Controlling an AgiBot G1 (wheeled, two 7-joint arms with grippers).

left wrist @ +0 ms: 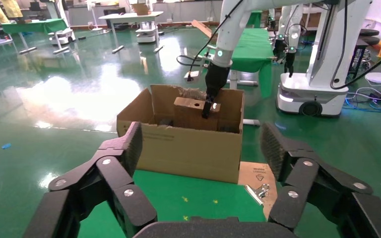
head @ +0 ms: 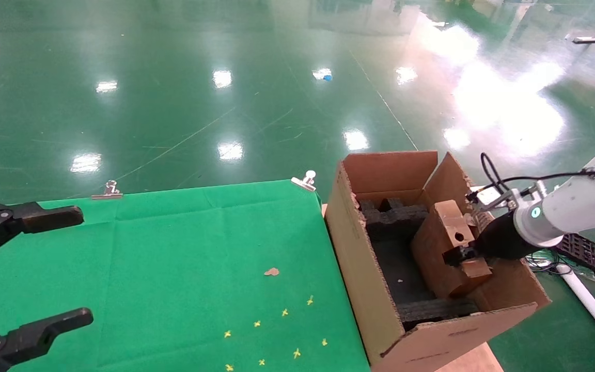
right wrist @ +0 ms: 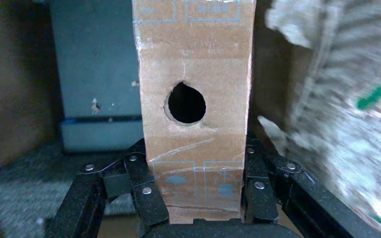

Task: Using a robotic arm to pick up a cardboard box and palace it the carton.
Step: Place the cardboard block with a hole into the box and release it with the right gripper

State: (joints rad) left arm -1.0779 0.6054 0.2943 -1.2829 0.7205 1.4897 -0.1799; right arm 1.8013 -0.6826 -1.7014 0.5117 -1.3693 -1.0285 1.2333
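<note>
The right gripper (head: 464, 257) is clamped on the cardboard box (head: 444, 248), its black fingers (right wrist: 149, 198) pressed against the box's two broad sides — the right wrist view shows the narrow taped face with its round hole standing straight up between them. The white robotic arm (head: 576, 206) reaches in from the right edge of the head view, its collar ring glowing, and holds the slim box inside the carton (head: 380, 289), tilted, with its lower end down near the carton's right wall and its upper end risen to about the level of the flaps. Whether the box's bottom touches the carton floor cannot be told.

The carton stands just beside the right edge of the desk (head: 173, 258) (covered in green cloth), its flaps upright and black foam inserts (head: 395, 217) lying along its far and near inner walls. One flap edge is ragged.

The left gripper (head: 29, 274) hovers over the desk's left edge, fingers spread wide apart and holding nothing; from its wrist view the carton and the right arm show well beyond it. Metal clips (head: 305, 181) pin the cloth at the desk's far edge, and small yellow marks (head: 284, 312) dot the cloth near its near-right corner, with a brownish scrap (head: 271, 272) just beyond them.
</note>
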